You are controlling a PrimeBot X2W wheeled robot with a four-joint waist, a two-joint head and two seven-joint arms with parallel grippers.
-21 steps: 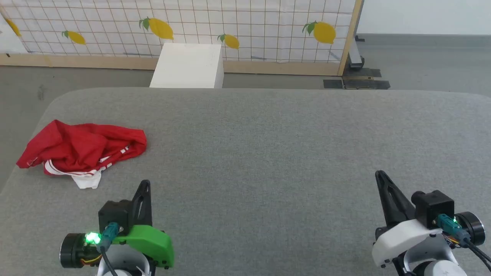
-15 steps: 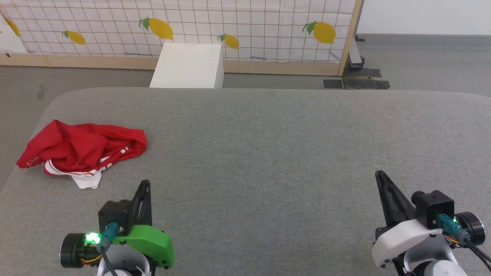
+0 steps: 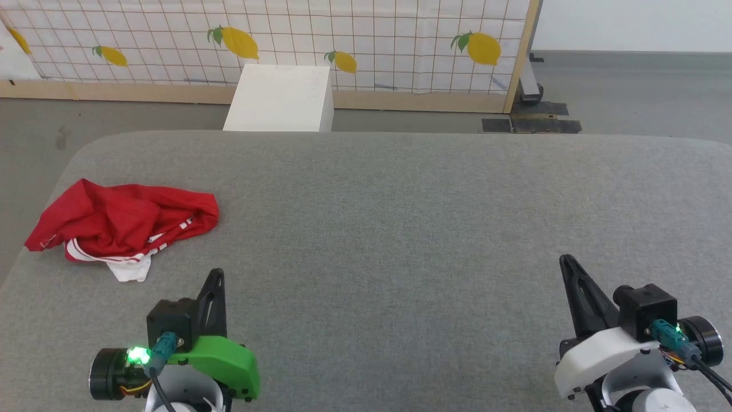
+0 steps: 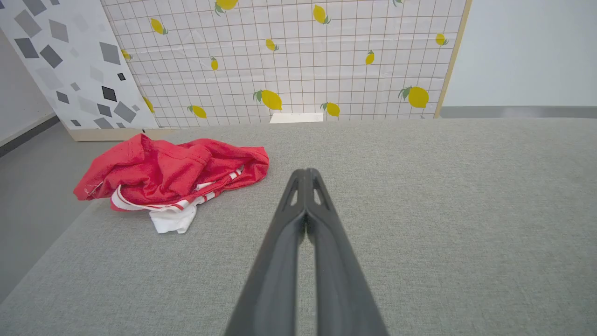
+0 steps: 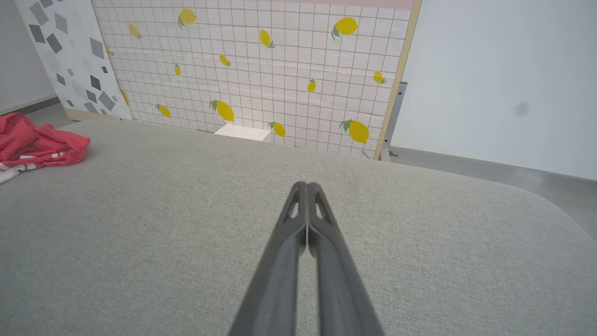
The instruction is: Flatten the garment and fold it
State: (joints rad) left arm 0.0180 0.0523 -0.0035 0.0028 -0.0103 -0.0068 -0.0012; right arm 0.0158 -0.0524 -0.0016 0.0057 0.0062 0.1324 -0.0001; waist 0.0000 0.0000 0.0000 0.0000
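The garment lies crumpled in a red heap near the left edge of the grey table, with striped trim and a bit of white sleeve poking out at its near side. Its lettering is hidden in the folds. In the left wrist view the garment sits ahead and to the left of my left gripper, whose fingers are shut and empty. My left gripper hovers at the near left, apart from the cloth. My right gripper is shut and empty at the near right, far from the garment.
A white box stands on the floor behind the table. A lemon-patterned tiled screen with a wooden frame runs along the back. The garment lies close to the table's rounded left edge.
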